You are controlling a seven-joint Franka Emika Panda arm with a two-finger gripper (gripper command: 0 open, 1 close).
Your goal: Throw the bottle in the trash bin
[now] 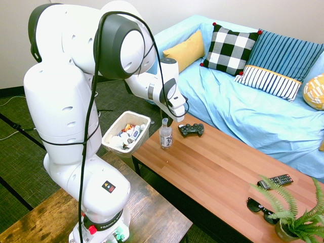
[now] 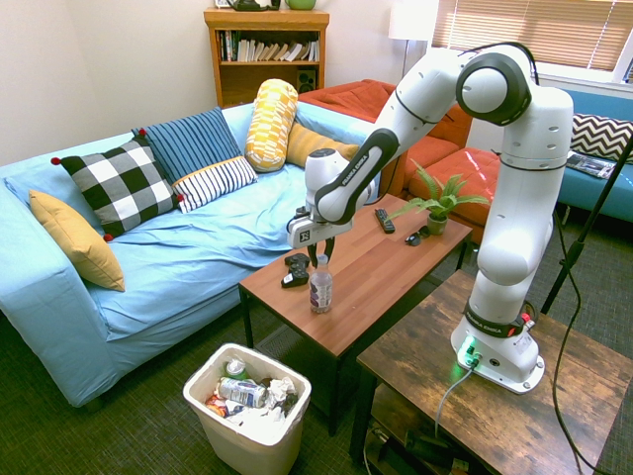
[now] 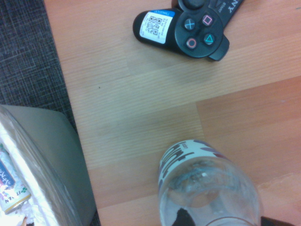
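My hand (image 2: 322, 247) poised directly above the upright bottle (image 2: 320, 285) on the bench (image 2: 396, 259).
The bottle stands near the bench end, just beside the black game controller (image 1: 191, 129); my fingers point down around its white cap, and I cannot tell whether they grip it. The trash bin (image 2: 294, 427), holding colourful rubbish, sits on the floor past that bench end.

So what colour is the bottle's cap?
White; the bottle cap shows best in the second exterior view.
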